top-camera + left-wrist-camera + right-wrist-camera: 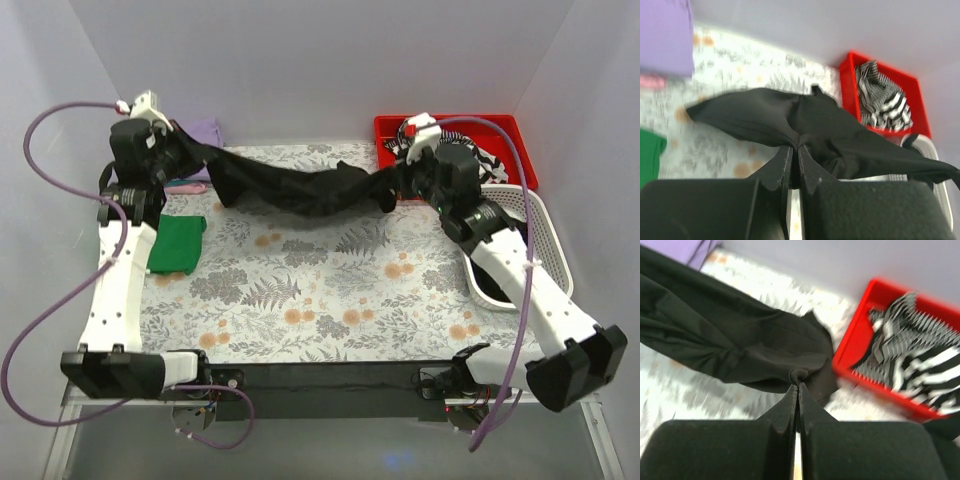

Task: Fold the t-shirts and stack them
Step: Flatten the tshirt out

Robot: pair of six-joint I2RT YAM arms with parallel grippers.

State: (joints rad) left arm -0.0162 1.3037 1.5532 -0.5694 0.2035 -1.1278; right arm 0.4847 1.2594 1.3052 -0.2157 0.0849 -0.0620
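**Flowered worktop [320, 300], black t-shirt [300, 190] slung between two arms**

White walls close in the worktop on three sides. Across its far part the black t-shirt hangs like a slack rope from the left arm [125, 260] to the right arm [520, 275]. It is bunched and twisted, and whether its drooping middle touches the print I cannot tell. The left jaws are pressed together on a fold of the black cloth. The right jaws pinch a small gathered knot of it.

A lavender shirt [205, 130], a pink sliver [185, 185] and a green shirt [180, 243] lie at the far left. A red bin [520, 128] of striped cloth [882, 100] and a white basket [548, 235] stand at the right.

The shirt looks light, limp and shapeless, so it will sag wherever it is not held. Mid-cloth bunches like these can still let it spread. Shoulder seams or hem corners seem the better places to take hold.
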